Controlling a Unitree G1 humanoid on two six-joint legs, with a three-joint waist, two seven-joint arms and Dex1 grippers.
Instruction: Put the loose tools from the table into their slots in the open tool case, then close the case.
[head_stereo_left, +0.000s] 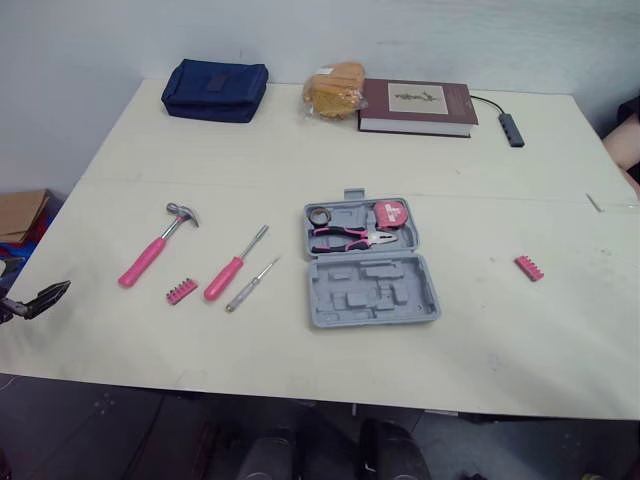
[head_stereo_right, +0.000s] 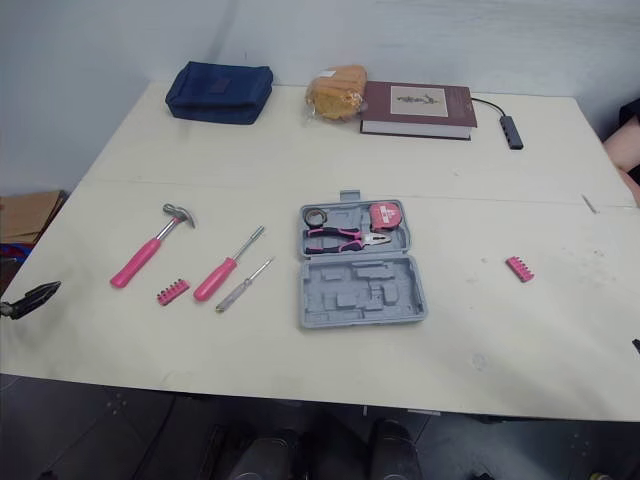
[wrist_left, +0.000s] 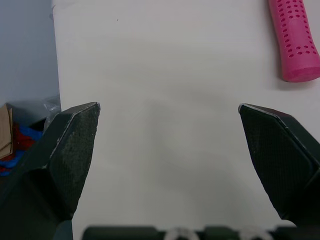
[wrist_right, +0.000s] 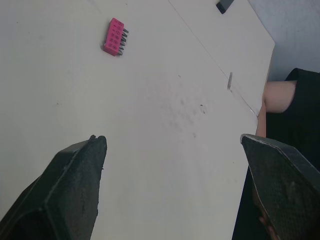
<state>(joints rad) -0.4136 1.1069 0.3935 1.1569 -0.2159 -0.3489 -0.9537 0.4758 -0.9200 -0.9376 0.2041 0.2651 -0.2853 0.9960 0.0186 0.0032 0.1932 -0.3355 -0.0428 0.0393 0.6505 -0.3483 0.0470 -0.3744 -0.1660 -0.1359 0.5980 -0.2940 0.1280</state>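
The grey tool case (head_stereo_left: 370, 262) lies open at the table's middle. Pink pliers (head_stereo_left: 352, 238) and a pink tape measure (head_stereo_left: 390, 212) sit in its far half; the near half has bare slots. Left of the case lie a pink-handled hammer (head_stereo_left: 155, 248), a pink screwdriver (head_stereo_left: 232, 268), a thin grey screwdriver (head_stereo_left: 250, 286) and a pink bit holder (head_stereo_left: 181, 291). A second pink bit holder (head_stereo_left: 529, 267) lies to the right of the case. My left gripper (head_stereo_left: 40, 298) hovers at the table's left edge, open and holding nothing, with the hammer handle (wrist_left: 295, 42) ahead of it. My right gripper (wrist_right: 172, 140) is open above bare table, short of the right bit holder (wrist_right: 116, 37).
Along the far edge stand a navy pouch (head_stereo_left: 215, 90), a bagged bread (head_stereo_left: 335, 90), a dark red book (head_stereo_left: 416, 106) and a small hub with a cable (head_stereo_left: 512, 129). A person's arm (wrist_right: 272, 100) shows past the right edge. A cardboard box (head_stereo_left: 20, 212) sits on the floor at left.
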